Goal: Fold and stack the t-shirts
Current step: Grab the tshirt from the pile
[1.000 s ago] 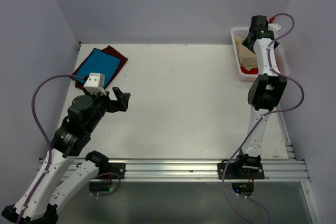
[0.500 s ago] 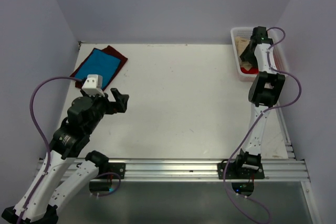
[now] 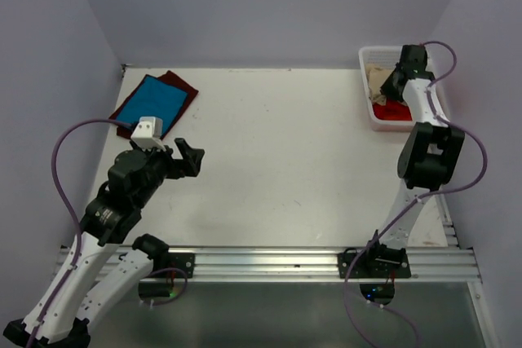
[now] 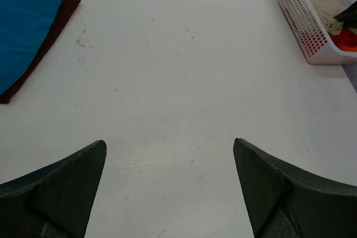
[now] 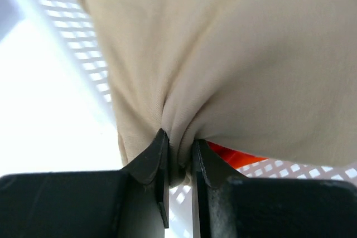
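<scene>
White table (image 3: 277,152), far basket (image 3: 366,99) half behind right pincer (image 5: 179,140) tight on tan t-shirt (image 5: 251,54); left pincer (image 4: 168,143) wide

I count one blue t-shirt (image 3: 151,100), one maroon t-shirt (image 3: 184,86), one tan t-shirt (image 5: 234,54). I see one basket (image 4: 305,30), one red cloth (image 3: 391,112).

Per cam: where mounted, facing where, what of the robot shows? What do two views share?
Top external: high behind the robot, looking down on the table; left arm and right arm show.
Left wrist: on the left arm, facing across the table to the basket; its open jaws frame the bottom.
Right wrist: at the basket, close on the tan t-shirt pinched in its shut jaws.
Shared: top and left wrist both show the blue t-shirt and basket.
</scene>
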